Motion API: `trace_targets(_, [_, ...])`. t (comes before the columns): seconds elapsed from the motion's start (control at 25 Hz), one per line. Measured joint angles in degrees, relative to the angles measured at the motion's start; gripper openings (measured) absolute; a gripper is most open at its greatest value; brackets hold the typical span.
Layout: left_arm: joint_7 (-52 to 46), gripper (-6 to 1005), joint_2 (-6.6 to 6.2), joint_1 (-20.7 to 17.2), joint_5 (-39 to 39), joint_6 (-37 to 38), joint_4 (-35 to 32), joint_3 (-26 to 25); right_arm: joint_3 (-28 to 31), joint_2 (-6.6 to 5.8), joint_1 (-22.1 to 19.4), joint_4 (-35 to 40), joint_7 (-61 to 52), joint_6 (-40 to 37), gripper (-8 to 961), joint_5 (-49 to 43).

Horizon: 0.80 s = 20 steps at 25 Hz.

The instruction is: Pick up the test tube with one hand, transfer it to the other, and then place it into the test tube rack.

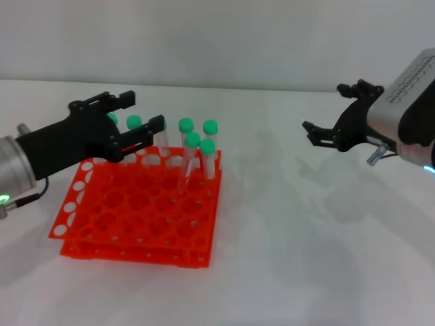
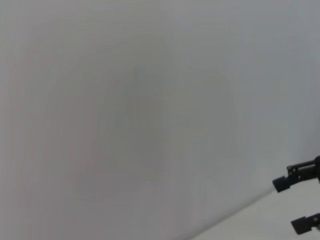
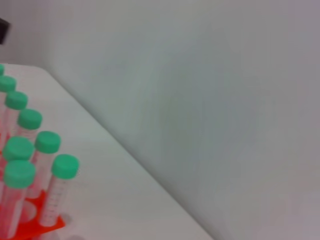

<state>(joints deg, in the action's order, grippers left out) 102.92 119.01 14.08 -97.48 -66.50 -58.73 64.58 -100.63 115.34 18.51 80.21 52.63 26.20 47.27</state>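
Judging from how things stand, I rate the task nearly complete: left gripper [image 1: 139, 121] hovers spread and empty over the test tube rack [image 1: 139, 214], where green-capped tubes [image 1: 192, 157] stand, right gripper [image 1: 331, 119] spread, empty, well apart.

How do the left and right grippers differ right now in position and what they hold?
The left gripper hangs over the back left of the rack, among the green-capped tubes; the right gripper sits far off over bare table. The left wrist ring glows green; the right wrist shows a blue light. The left's fingers are near a tube cap; nothing is near the right's. Both are black-fingered, open and empty.
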Motion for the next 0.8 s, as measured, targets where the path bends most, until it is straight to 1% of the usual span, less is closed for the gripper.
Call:
trace_targets(0.08, [2.7, 714, 0.0, -1.5, -2.6, -1.6, 0.7, -0.3, 0.2, -0.02, -0.5, 0.4, 0.1, -0.6, 873, 0.1])
trace_targets(0.2, [7.3, 714, 0.05, -3.8, -6.9, -6.0, 2.6, -2.0, 0.3, -0.15, -1.5, 0.8, 0.3, -2.8, 873, 0.1])
trace_targets(0.32, [10.4, 714, -0.01, -5.6, -10.2, -11.4, 5.1, -4.3, 0.5, -0.38, -2.8, 1.8, 0.4, -5.2, 872, 0.2])
trace_targets(0.36, [12.1, 714, -0.02, -6.4, -11.0, -14.0, 6.6, -5.9, 0.6, -0.42, -3.3, 2.1, 0.4, -6.0, 872, 0.4])
trace_targets(0.56, [18.1, 714, -0.03, -8.1, -12.5, -23.8, 14.3, -13.7, 0.7, -0.58, -5.9, 4.1, 0.4, -11.1, 872, 3.2])
trace_targets(0.64, [19.7, 714, -0.15, -8.5, -12.5, -26.2, 16.7, -16.4, 1.3, -0.66, -7.1, 4.9, 0.5, -12.6, 872, 4.8])
trace_targets(0.8, [21.3, 714, -0.27, -9.9, -12.2, -28.2, 18.6, -18.7, 3.6, -0.77, -8.6, 5.9, 1.0, -13.5, 871, 9.4])
